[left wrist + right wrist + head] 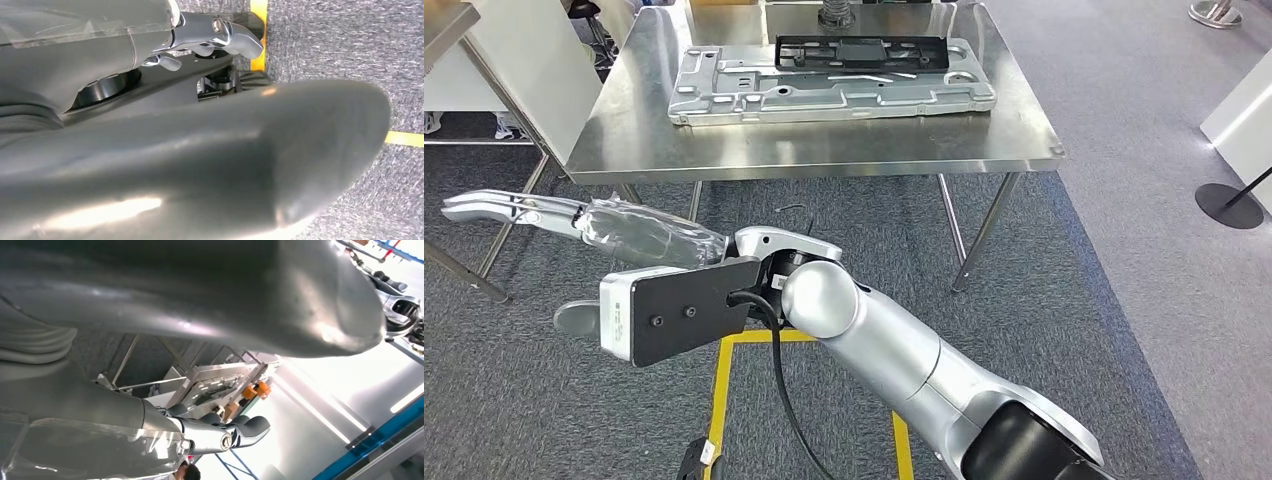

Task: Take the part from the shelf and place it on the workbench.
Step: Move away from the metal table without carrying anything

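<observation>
The right hand [574, 318] is empty, held above grey carpet, short of the steel workbench's [824, 160] near edge; left hand's [210, 35] grasp is unclear.

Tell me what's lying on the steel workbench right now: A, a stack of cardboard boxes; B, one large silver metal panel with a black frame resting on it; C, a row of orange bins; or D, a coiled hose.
B: in the head view the workbench carries a wide silver stamped panel with a black frame lying on its far side; no boxes, bins or hose sit on it.
</observation>
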### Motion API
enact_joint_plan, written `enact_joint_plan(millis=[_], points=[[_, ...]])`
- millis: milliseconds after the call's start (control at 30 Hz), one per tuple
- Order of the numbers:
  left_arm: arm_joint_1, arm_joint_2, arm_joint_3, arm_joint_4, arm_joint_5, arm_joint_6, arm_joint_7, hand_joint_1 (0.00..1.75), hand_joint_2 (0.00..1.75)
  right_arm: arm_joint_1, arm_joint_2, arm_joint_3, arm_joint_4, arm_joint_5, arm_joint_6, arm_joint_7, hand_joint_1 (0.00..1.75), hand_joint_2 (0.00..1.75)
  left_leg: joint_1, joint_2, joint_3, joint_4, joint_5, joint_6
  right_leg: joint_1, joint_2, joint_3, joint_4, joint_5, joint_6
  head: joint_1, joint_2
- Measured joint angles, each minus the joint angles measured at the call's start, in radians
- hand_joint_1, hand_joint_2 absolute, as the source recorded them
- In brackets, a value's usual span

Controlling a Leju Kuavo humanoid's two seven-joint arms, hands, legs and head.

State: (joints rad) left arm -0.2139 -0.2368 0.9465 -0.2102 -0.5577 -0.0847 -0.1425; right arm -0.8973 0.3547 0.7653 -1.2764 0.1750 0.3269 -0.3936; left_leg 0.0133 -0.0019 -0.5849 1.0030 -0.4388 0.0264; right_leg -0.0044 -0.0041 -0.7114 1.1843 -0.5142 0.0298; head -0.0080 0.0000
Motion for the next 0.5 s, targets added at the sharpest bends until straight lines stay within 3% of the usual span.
enact_joint_plan(millis=[67,100,133,233,267,367,433,500], points=[[0.001,0.000,0.000,0.000,0.000,0.000,0.000,0.00,0.00,0.003,-0.001,0.000,0.000,0.001,0.000,0.000,0.00,0.00,-0.001,0.000,-0.020,0.001,0.013,0.000,-0.002,0.000,-0.036,0.115,-0.055,0.003,0.000,0.000],[0.002,0.000,0.000,0.000,0.000,0.000,0.000,0.00,0.00,0.004,-0.001,0.000,0.000,0.001,0.000,0.000,0.00,0.00,-0.002,0.000,-0.028,0.002,0.020,0.000,-0.002,0.000,-0.027,0.122,-0.057,0.002,0.000,0.000],[0.002,0.000,0.000,0.000,0.000,0.000,0.000,0.00,0.00,0.004,-0.002,0.000,0.000,0.001,0.000,0.000,0.00,0.00,-0.002,0.000,-0.035,0.002,0.025,-0.002,-0.001,0.000,0.004,0.084,-0.042,-0.001,0.000,0.000],[0.002,0.000,0.000,0.000,0.000,0.000,0.000,0.00,0.00,0.002,-0.001,0.000,0.000,0.001,0.000,0.000,0.00,0.00,-0.005,-0.002,-0.048,0.002,0.041,-0.010,0.005,0.000,0.144,-0.138,0.020,-0.020,0.000,0.000],[0.001,0.000,0.000,0.000,0.000,0.000,0.000,0.00,0.00,0.001,-0.001,0.000,0.000,0.001,0.000,-0.001,0.00,0.00,-0.006,-0.002,-0.051,0.002,0.046,-0.015,0.008,0.000,0.166,-0.179,0.029,-0.025,0.000,0.000],[0.000,-0.001,0.001,0.000,-0.002,0.000,0.001,0.00,0.00,0.001,-0.001,-0.001,0.000,0.002,0.000,-0.001,0.00,0.00,-0.005,-0.001,-0.054,-0.003,0.060,-0.034,0.011,0.001,0.165,-0.194,0.047,-0.038,0.004,0.000],[0.001,-0.001,0.001,0.000,-0.005,0.000,0.002,0.00,0.00,0.000,0.000,-0.001,0.000,0.004,-0.001,-0.002,0.00,0.00,-0.003,-0.001,-0.067,0.023,0.033,-0.043,0.006,-0.002,0.159,-0.205,0.065,-0.050,0.002,0.000],[0.001,0.000,0.001,0.000,-0.007,0.000,0.002,0.00,0.00,0.001,0.000,-0.001,0.001,0.006,-0.001,-0.001,0.00,0.00,-0.001,-0.001,-0.108,0.132,-0.046,-0.051,0.004,-0.004,0.145,-0.211,0.082,-0.058,0.000,0.000]])
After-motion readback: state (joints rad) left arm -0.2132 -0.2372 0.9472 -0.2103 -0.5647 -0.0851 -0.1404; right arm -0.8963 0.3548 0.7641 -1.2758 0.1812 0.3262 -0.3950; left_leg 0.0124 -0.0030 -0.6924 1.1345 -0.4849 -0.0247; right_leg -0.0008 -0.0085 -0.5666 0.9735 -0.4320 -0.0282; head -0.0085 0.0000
